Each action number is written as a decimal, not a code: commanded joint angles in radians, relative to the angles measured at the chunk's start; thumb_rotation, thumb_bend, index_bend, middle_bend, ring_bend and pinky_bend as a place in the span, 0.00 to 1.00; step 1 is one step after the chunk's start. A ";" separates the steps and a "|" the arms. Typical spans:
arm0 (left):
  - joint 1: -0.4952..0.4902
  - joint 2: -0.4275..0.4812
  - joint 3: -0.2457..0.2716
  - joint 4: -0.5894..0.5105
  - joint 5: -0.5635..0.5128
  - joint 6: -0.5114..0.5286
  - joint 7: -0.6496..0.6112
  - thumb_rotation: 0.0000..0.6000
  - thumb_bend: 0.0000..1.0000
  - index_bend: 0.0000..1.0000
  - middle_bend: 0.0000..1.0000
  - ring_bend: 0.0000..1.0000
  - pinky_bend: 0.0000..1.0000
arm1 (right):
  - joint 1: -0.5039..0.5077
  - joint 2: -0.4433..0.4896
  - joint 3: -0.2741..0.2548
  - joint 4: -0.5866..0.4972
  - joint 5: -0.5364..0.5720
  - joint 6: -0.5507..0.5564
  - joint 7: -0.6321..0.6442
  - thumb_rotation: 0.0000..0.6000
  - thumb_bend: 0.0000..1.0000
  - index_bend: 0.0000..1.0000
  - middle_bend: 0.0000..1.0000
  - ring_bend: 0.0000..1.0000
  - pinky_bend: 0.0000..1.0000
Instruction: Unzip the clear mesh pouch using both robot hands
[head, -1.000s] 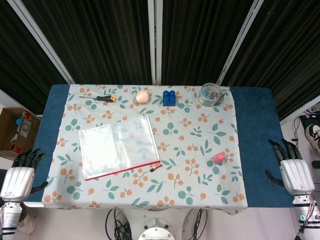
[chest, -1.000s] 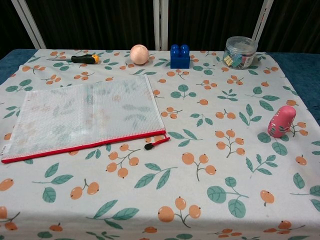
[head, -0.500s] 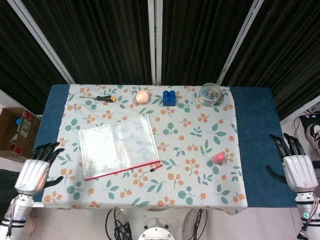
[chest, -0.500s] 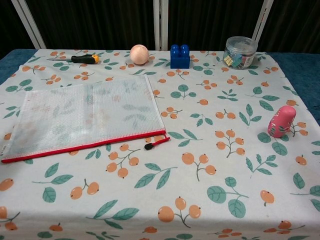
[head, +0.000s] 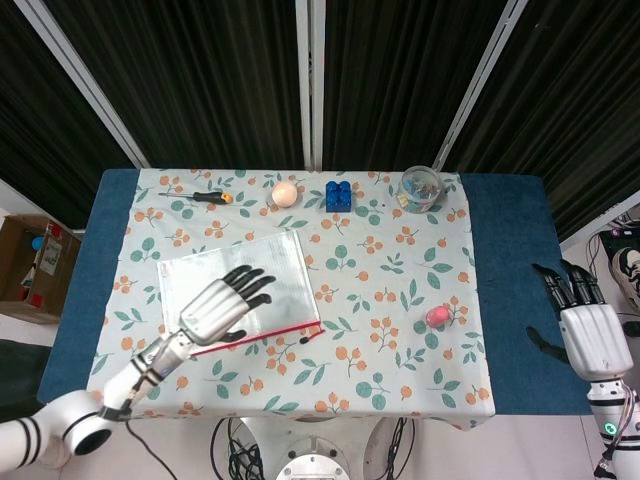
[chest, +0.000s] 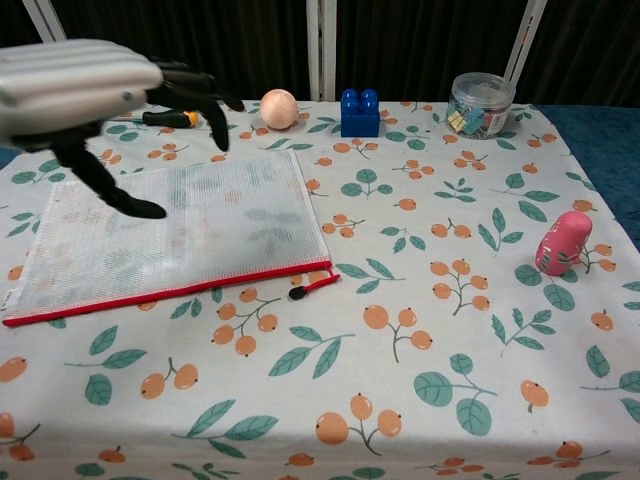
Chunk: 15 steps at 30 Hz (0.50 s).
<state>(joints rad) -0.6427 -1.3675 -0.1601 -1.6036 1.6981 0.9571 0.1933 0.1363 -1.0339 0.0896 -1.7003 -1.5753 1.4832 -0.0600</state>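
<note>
Noted: rectangular table under a white cloth printed with orange berries and green leaves (head: 400, 300), blue cover showing at both sides. Lying flat on the cloth at 9 o'clock from table centre: the clear mesh pouch with a red zipper edge (chest: 190, 225), zipper along the near side and seemingly closed along its whole length, black zipper pull on a red tab (chest: 308, 288) resting on the cloth just beyond the pouch's near right corner. Hovering above the pouch's middle, apparently without contact: left hand (head: 222, 303), fingers spread, grasping nothing. Parked off the table at 3 o'clock, well apart from the work: right hand (head: 583, 325), fingers extended and apart, likewise empty. Ranged along the 12 o'clock edge: black-handled screwdriver with an orange collar (chest: 165, 117), peach-coloured ball (chest: 279, 107), blue toy building block (chest: 360, 112), clear round jar of small coloured items (chest: 481, 104). Standing at 4 o'clock: small pink egg-shaped figure (chest: 563, 243). Task judged barely begun. Risks ahead: pouch sliding or bunching the loose cloth if the pull is drawn before the body is pinned; small, flat pull slipping from broad fingers; zipper jamming if tugged off the line of the teeth; pink figure toppled by the right arm's reach across.
</note>
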 joint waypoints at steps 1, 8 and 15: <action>-0.103 -0.130 -0.017 0.141 -0.031 -0.085 0.015 1.00 0.13 0.34 0.14 0.10 0.16 | -0.001 -0.002 -0.001 0.000 0.010 -0.004 -0.006 1.00 0.12 0.06 0.15 0.01 0.09; -0.182 -0.269 0.007 0.308 -0.019 -0.094 -0.030 1.00 0.12 0.35 0.14 0.10 0.16 | -0.003 -0.009 -0.004 0.001 0.035 -0.017 -0.017 1.00 0.12 0.06 0.15 0.01 0.09; -0.235 -0.365 0.042 0.414 -0.002 -0.083 -0.084 1.00 0.13 0.35 0.14 0.10 0.16 | -0.006 -0.014 -0.007 0.005 0.052 -0.024 -0.022 1.00 0.12 0.06 0.15 0.01 0.09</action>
<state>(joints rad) -0.8617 -1.7086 -0.1300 -1.2136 1.6907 0.8699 0.1256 0.1302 -1.0482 0.0830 -1.6952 -1.5237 1.4597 -0.0816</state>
